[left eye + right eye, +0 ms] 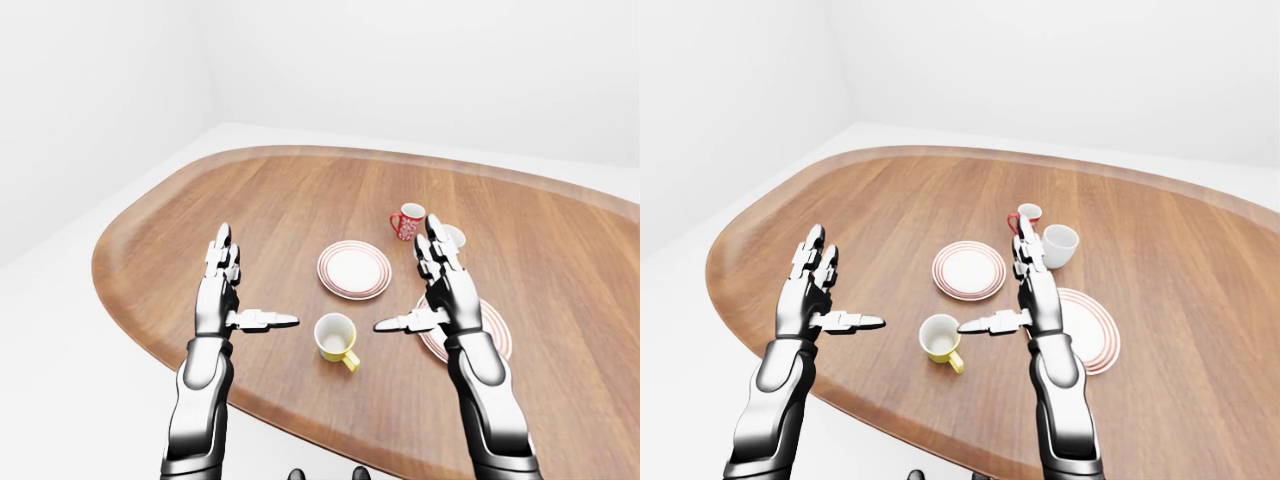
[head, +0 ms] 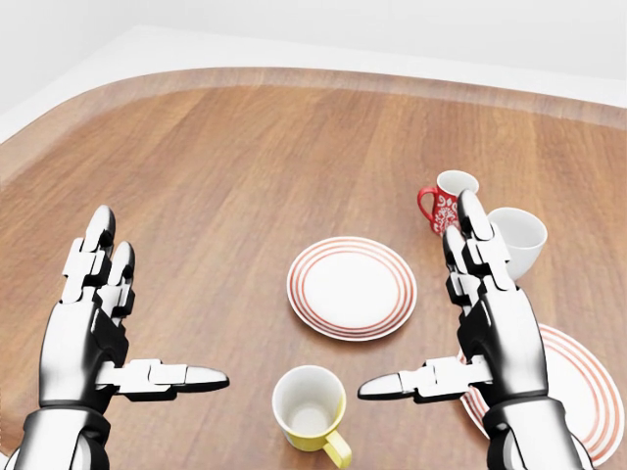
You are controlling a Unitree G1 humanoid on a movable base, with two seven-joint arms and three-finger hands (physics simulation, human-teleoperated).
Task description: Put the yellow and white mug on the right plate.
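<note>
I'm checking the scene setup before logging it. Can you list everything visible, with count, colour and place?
Table: one, brown wood, oval, fills the views.
Yellow and white mug: one, yellow outside, white inside, upright between the two hands, bottom centre of the head view.
Centre plate: one, white with red rings, above the yellow mug.
Right plate: one, white with red rings, partly behind the right hand.
Red mug: one, red with white pattern, upper right.
White mug: one, plain white, right of the red mug.
Left hand: one, silver and black, open, left.
Right hand: one, silver and black, open, right.
</note>
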